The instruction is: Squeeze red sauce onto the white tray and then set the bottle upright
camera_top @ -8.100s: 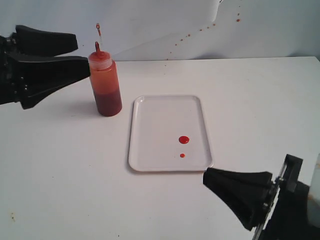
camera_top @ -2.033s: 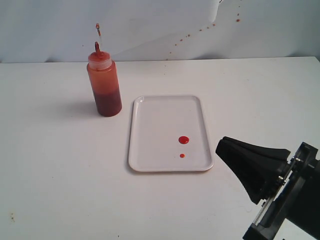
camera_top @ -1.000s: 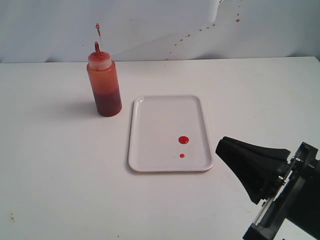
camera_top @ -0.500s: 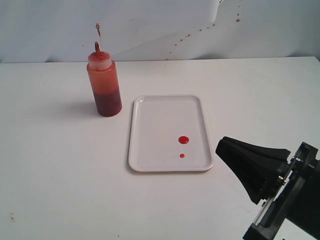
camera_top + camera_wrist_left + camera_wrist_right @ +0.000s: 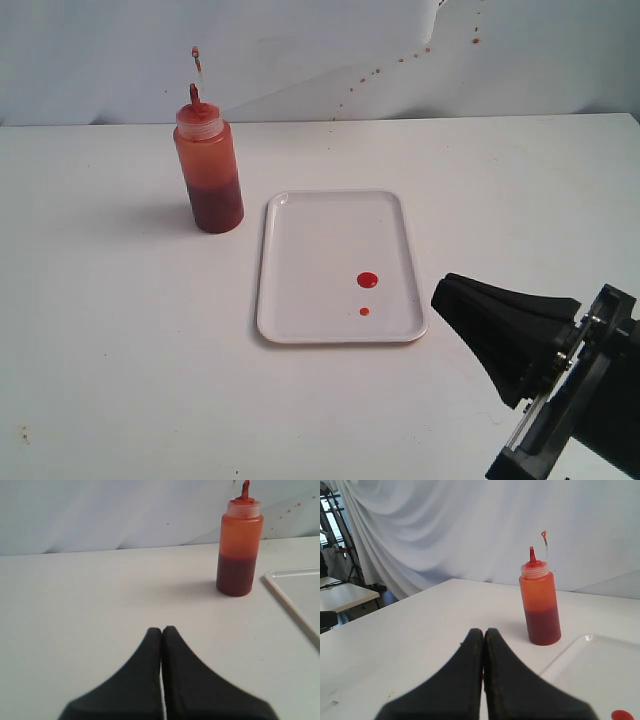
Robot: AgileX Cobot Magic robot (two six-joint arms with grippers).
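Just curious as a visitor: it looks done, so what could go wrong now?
The bottle stands uncapped; a knock could tip it and spill sauce. The shut right gripper sits near a corner of the tray; a careless swing might shove it and smear the drops.

white table [image 5: 120,380], bottle [image 5: 209,170] upright, white tray [image 5: 330,235] just beside
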